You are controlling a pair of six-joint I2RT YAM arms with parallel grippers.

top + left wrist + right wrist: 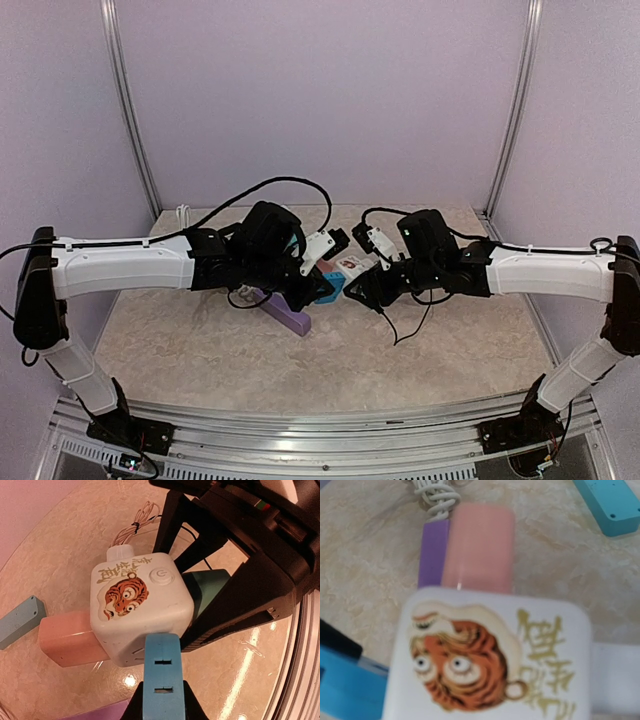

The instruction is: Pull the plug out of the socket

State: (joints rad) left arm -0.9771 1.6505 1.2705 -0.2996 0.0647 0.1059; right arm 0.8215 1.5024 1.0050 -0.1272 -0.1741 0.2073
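The socket is a white cube [140, 605] with a tiger sticker, also in the top view [352, 265] and filling the lower right wrist view [490, 660]. A blue plug [162, 675] has its end against the cube's near side. My left gripper [162, 702] is shut on this plug, as the top view [322, 288] also shows. My right gripper [360, 288] is on the cube's opposite side. Its black fingers [240, 595] close around the cube, with a teal block [207, 585] between them. Its own fingers are hidden in the right wrist view.
A pink block [70, 637] sticks out of the cube's far side. A purple block [290, 315] lies on the table below the left gripper. A light blue block [20, 620] and a coiled white cable [437, 495] lie nearby. Black cables trail under the right arm [400, 325].
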